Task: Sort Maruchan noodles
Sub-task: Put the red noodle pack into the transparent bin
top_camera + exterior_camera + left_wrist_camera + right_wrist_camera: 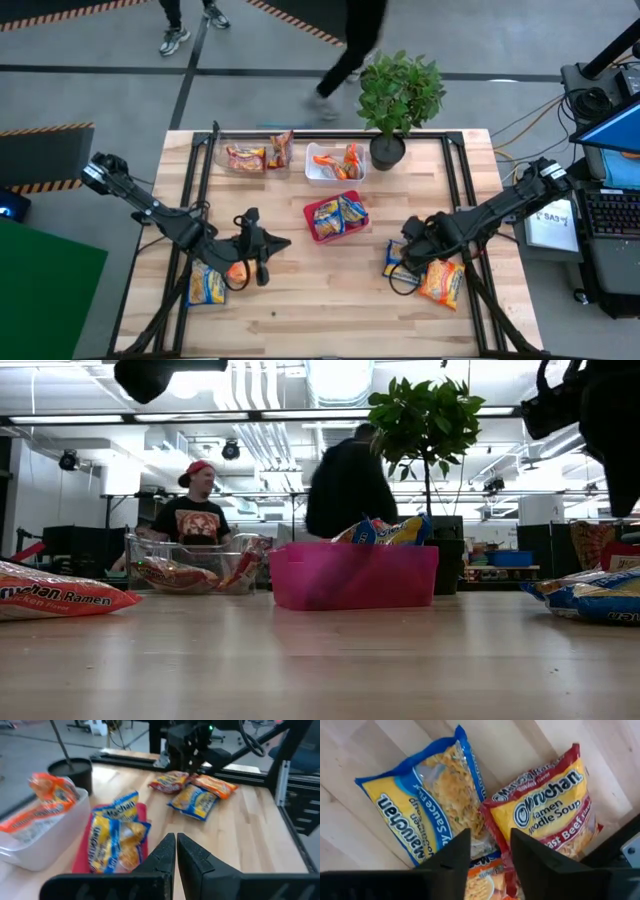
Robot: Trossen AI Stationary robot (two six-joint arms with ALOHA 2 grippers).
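Observation:
Maruchan noodle packets lie in two loose groups on the wooden table. At the right, a blue-and-yellow packet (427, 795), a red-and-yellow one (547, 810) and an orange one (441, 282) lie flat and partly overlap. My right gripper (490, 847) hangs open just above them, pointing down, with its fingers over the seam between the blue and the red packet. At the near left lie a blue-and-yellow packet (205, 286) and an orange one (236, 272). My left gripper (176, 851) is shut and empty above the table beside them, pointing toward the red tray (313, 212).
At the back stand a clear tray (222, 160) with reddish packets and a white tray (312, 170) with orange ones. The red tray, holding blue-and-yellow packets (340, 215), is at mid-table. A potted plant (388, 150) stands at the far edge. People move beyond the table.

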